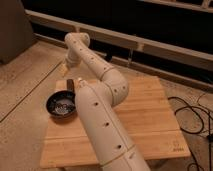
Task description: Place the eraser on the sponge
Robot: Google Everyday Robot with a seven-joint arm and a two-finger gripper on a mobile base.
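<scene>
My gripper (66, 68) hangs at the end of the white arm, over the far left edge of the wooden table (145, 110). It looks open, with nothing between its fingers. Just below it, a small dark block that may be the eraser (70, 84) stands on the table. A pale thing that may be the sponge (80, 81) lies right beside the block, partly hidden by my arm. The gripper is a little above and behind both and touches neither.
A black bowl (62, 105) holding light bits sits at the table's left. My arm crosses the table's middle from the front edge to an elbow (116, 89). Cables (192, 117) lie on the floor at right. A railing runs behind the table.
</scene>
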